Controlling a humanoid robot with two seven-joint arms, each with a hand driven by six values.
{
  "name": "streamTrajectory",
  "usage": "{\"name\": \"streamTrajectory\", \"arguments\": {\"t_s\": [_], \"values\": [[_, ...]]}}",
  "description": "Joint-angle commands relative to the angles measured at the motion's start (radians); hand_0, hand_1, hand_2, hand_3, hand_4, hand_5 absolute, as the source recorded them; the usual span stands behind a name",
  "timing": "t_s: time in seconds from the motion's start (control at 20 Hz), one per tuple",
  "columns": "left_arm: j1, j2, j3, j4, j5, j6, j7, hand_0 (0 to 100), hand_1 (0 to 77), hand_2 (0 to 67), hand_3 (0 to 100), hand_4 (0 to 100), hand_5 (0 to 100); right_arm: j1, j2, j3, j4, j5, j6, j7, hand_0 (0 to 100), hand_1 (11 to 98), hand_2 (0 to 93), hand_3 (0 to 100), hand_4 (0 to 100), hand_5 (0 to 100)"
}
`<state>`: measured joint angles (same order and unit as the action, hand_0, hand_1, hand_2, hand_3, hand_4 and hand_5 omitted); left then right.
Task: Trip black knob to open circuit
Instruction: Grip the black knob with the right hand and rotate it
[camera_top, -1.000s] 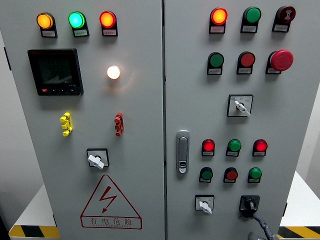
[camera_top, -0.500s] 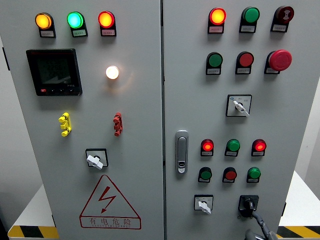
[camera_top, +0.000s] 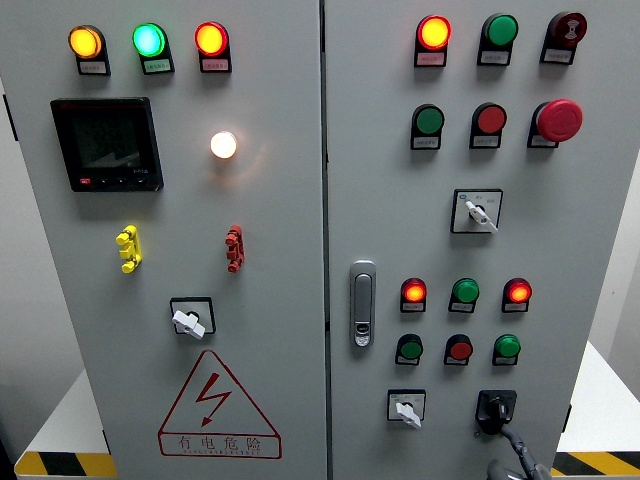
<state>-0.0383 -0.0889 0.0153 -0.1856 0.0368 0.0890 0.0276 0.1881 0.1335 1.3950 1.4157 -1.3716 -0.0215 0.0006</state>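
The right hand (camera_top: 515, 462) is inching up since the earlier frame, its fingertips now reaching just beneath the black knob (camera_top: 495, 407), finger posture unclear, at the cabinet's lower right beside the white selector switch (camera_top: 405, 409); the knob probably needs a firm pinch-and-twist across its raised bar.

Left door: meter (camera_top: 107, 143) near the upper left edge, lit lamp (camera_top: 224, 145) beside it, warning triangle (camera_top: 218, 404) at the bottom. Right door: latch (camera_top: 363, 303) on its left edge, red mushroom button (camera_top: 559, 120) upper right.
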Motion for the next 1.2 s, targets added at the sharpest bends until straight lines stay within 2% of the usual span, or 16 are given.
{"name": "streamTrajectory", "arguments": {"t_s": [0.0,1.15], "values": [[0.0,0.0,0.0,0.0,0.0,0.0,0.0,0,0.0,19.5,26,10,9,0.002,0.0,-0.008,0.0,0.0,0.002,-0.001,97,50.3,0.0,92,98,100],[0.0,0.0,0.0,0.0,0.0,0.0,0.0,0,0.0,19.4,26,10,9,0.027,0.0,-0.021,0.0,-0.001,0.002,-0.017,97,50.4,0.0,92,98,100]]}}
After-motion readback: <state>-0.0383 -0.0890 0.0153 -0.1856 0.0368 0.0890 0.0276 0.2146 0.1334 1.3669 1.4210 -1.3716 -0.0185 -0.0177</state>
